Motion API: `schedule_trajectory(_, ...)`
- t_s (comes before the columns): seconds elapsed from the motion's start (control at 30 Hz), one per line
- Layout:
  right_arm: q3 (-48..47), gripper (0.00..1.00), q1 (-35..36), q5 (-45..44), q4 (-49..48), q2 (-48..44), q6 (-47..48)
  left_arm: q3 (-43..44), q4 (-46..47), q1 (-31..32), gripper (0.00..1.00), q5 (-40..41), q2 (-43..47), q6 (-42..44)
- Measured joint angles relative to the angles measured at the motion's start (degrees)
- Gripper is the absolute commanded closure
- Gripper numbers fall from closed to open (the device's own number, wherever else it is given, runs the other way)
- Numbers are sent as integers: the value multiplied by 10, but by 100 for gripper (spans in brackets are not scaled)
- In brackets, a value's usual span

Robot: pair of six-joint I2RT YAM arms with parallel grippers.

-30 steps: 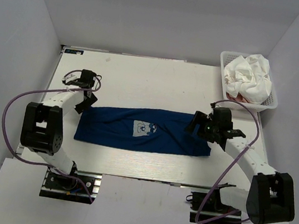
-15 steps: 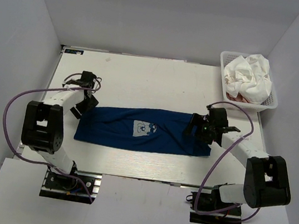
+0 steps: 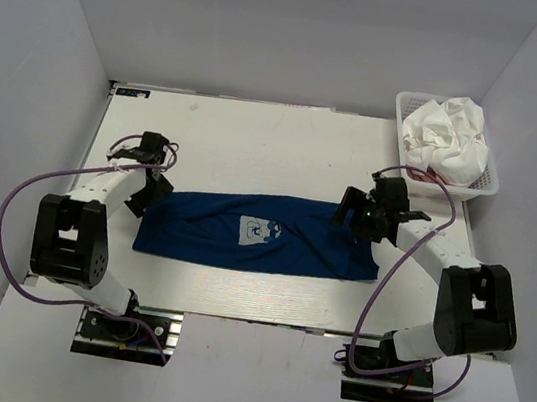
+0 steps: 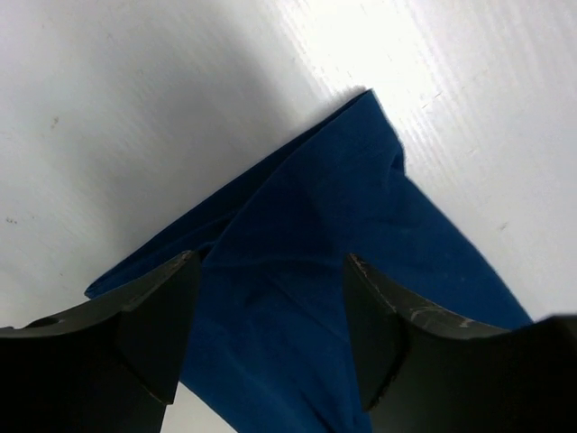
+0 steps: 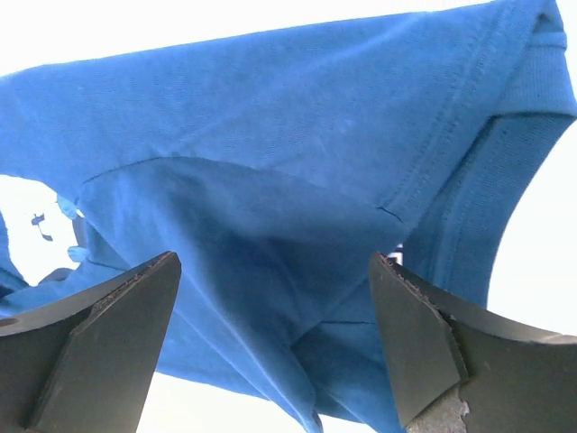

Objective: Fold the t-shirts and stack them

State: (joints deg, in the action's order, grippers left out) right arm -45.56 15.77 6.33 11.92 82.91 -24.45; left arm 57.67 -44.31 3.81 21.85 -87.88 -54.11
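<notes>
Both jaws open wide, gripping nothing, at the ends of the navy t-shirt (image 3: 259, 232) — a shallow pinch could grab just 1 layer, so the fold goes crooked.

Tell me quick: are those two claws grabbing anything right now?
Left gripper: open, empty, over a corner of the navy blue cloth t-shirt.
Right gripper: open, empty, over the same t-shirt.

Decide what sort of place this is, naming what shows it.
Probably a robot lab test cell: two arms bolted to a white table, plain grey walls boxing it in, a navy t-shirt laid out, and a laundry basket.
</notes>
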Motion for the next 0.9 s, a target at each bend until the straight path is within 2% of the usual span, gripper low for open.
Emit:
schedule_trajectory(0.17, 3, 10, 0, 32, 13, -9, 4, -46, 16, 0, 38, -21, 0, 5)
schedule_trajectory(0.27, 26, 10, 0, 47, 30, -51, 12, -65, 28, 0, 57, -42, -2, 9)
schedule_trajectory(0.3, 31, 12, 0, 50, 39, -68, 14, -66, 32, 0, 71, -47, -6, 10)
schedule_trajectory(0.33, 34, 13, 0, 53, 46, -79, 16, -66, 38, 0, 80, -52, -12, 11)
schedule_trajectory(0.4, 35, 25, 0, 61, 54, -93, 22, -65, 52, 0, 99, -60, -29, 15)
schedule_trajectory(0.57, 51, 35, 2, 78, 63, -90, 29, -35, 49, 0, 100, -67, -57, 22)
schedule_trajectory(0.63, 52, 60, 5, 83, 72, -80, 36, -26, 49, 0, 100, -67, -61, 22)
schedule_trajectory(0.67, 52, 77, 6, 87, 74, -76, 40, -22, 48, 0, 100, -67, -61, 22)
schedule_trajectory(0.7, 52, 100, 7, 89, 75, -73, 45, -17, 47, 0, 100, -67, -61, 23)
schedule_trajectory(0.9, 39, 100, 12, 79, 80, -69, 43, 26, 23, 0, 100, -64, -61, 29)
